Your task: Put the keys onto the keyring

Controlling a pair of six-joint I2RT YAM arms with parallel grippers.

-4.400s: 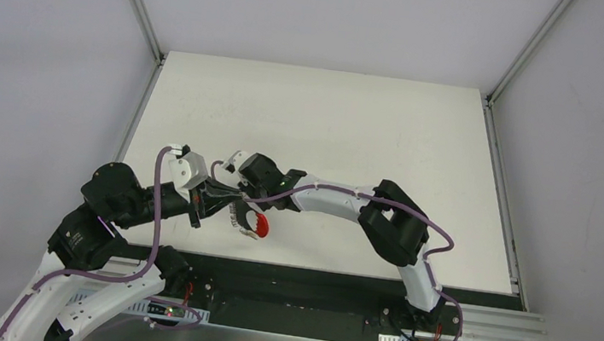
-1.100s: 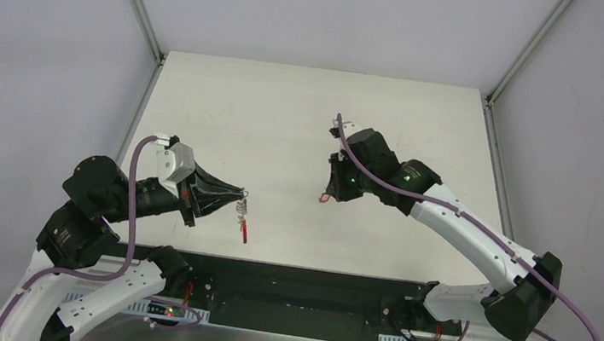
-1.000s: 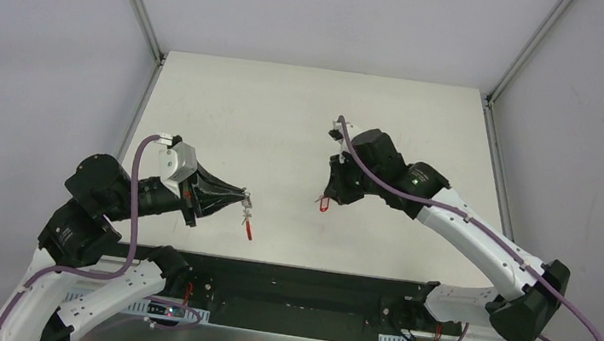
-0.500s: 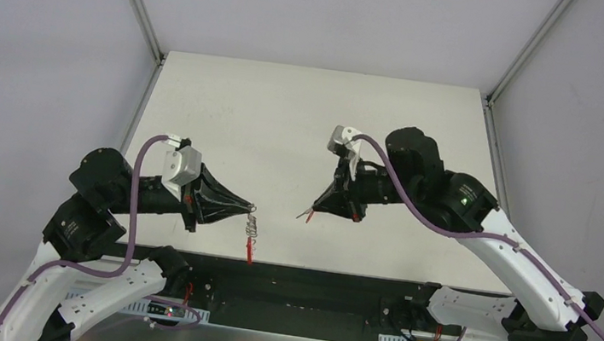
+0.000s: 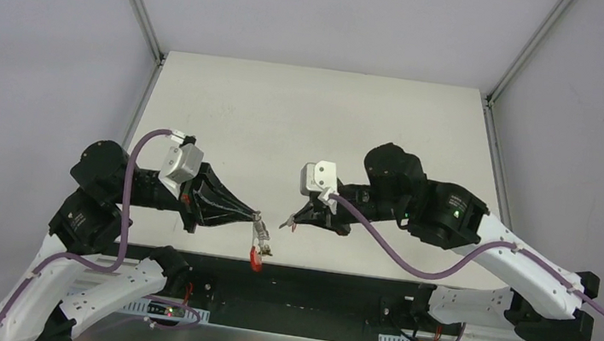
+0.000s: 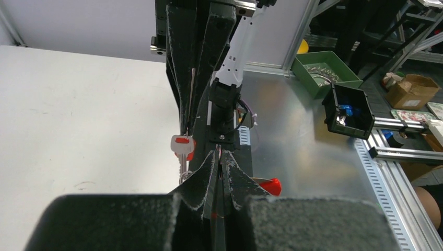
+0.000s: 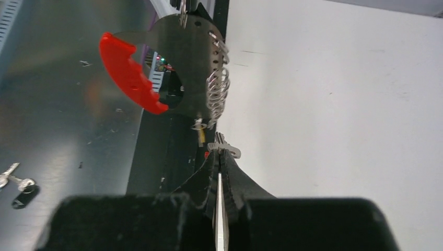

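Note:
My left gripper (image 5: 256, 215) is shut on the thin wire keyring (image 6: 220, 151). A metal coil (image 5: 259, 234) and the thick red curved loop (image 5: 256, 256) hang below it, over the table's front edge. My right gripper (image 5: 292, 222) is shut on a small silvery key (image 7: 225, 150) and points at the left fingertips, a short gap away. In the left wrist view my left gripper (image 6: 220, 155) faces the key with its red tag (image 6: 182, 144), held by the right fingers (image 6: 194, 63). In the right wrist view my right gripper (image 7: 218, 152) sits just below the coil (image 7: 218, 90) and red loop (image 7: 127, 72).
The white table (image 5: 312, 129) stretches behind both grippers. The black front rail (image 5: 311, 287) and metal base plate (image 7: 57, 130) lie below them. Small metal pieces (image 7: 12, 179) lie on the plate. A green bin (image 6: 324, 68) and a black bin (image 6: 349, 111) stand off the table.
Both grippers have moved toward each other and toward the front edge. The right gripper swung left with the key. The gap between the fingertips has narrowed.

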